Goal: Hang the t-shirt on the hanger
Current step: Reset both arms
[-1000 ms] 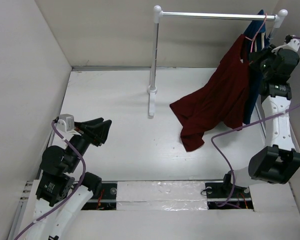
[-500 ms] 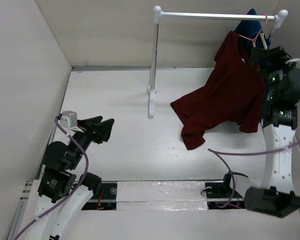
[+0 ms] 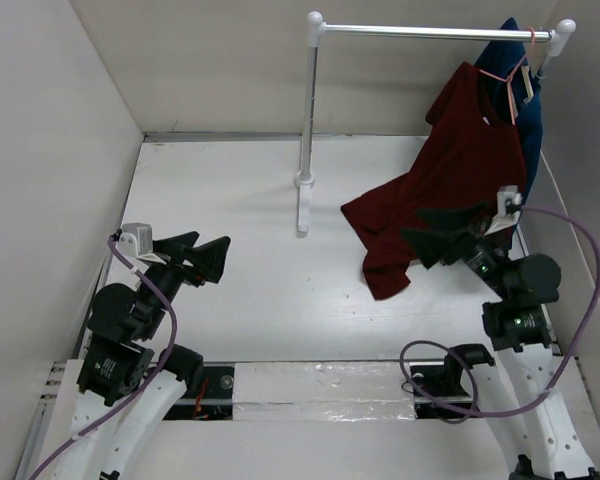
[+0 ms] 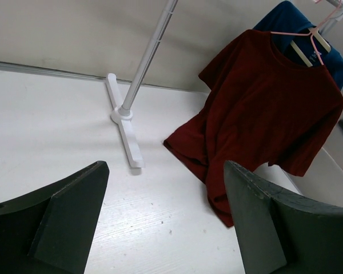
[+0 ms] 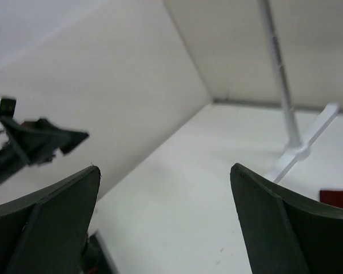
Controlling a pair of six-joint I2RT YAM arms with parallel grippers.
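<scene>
Overhead view: the dark red short-sleeved t-shirt point(image 3: 460, 180) hangs at the upper right on the thin pink wire hanger point(image 3: 500, 77), which is hooked over the silver rail point(image 3: 430, 32). The shirt's lower end slumps onto the white table point(image 3: 240, 200). A navy-blue garment point(image 3: 533, 110) sits behind it, mostly covered. The left pincer point(image 3: 210, 243), lower left, is spread with nothing in it. The right pincer point(image 3: 413, 225), right of centre, is spread too. From this angle it overlaps the shirt's lower part, and I can't tell if it touches the cloth.

Left wrist view: its two dark fingers fill the bottom, wide apart, with their bases cut off. The t-shirt is on the right, and the hanger's hook runs out of the top edge. A dark blob at the right edge is too cropped to identify.

Right wrist view: fingers wide apart along the bottom. Only a sliver of dark red cloth shows at the lower right edge. The left pincer is small and blurry at the left.
</scene>
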